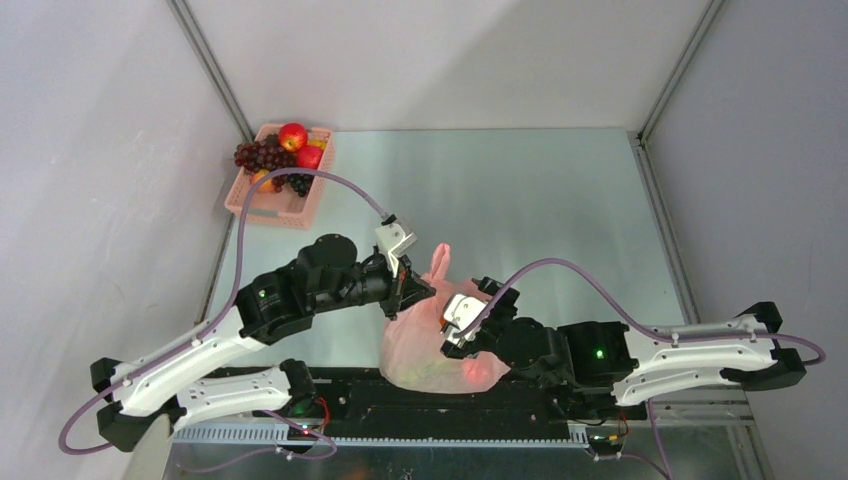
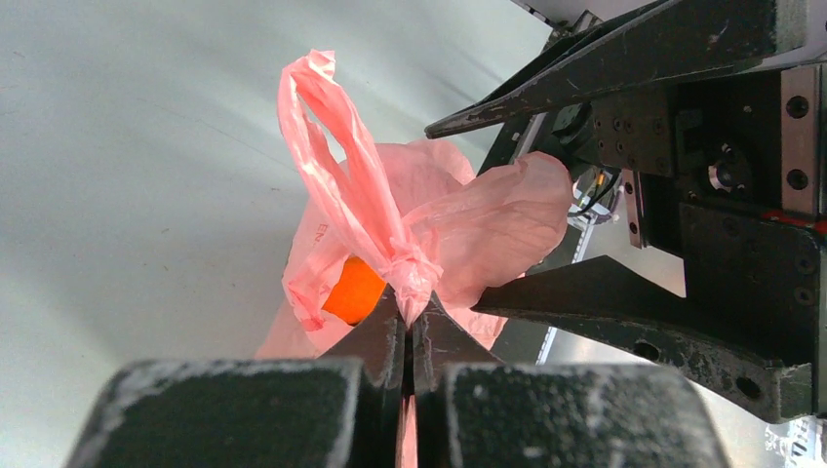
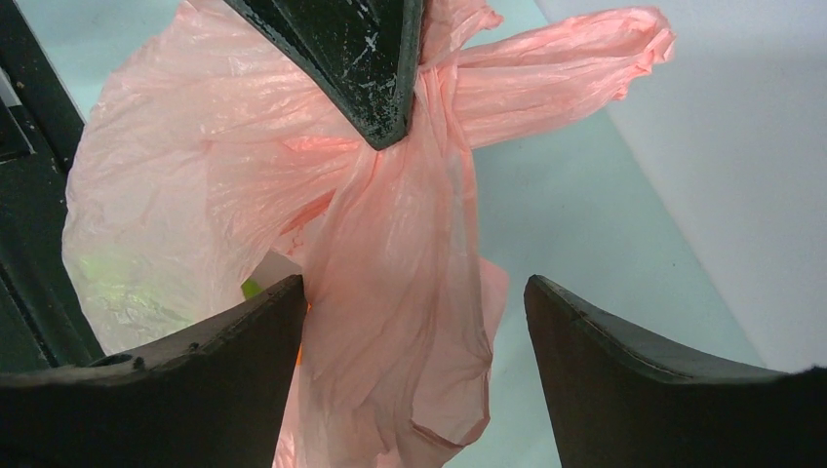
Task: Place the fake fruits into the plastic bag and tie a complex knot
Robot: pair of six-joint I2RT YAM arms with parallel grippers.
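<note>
Pink plastic bag [image 1: 430, 350] sits mid near edge of the worktop [image 1: 560, 200], orange fruit [image 2: 353, 291] inside. Left gripper [image 2: 410, 327] jaws closed tight on its knotted neck. Right gripper [image 3: 414, 288] jaws wide apart, bag film hanging between, not clamped.

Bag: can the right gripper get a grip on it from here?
Likely yes. The right gripper is open, jaws either side of a fold of the bag; the left gripper, shut on the bag at the knot, sits above that gap.
</note>
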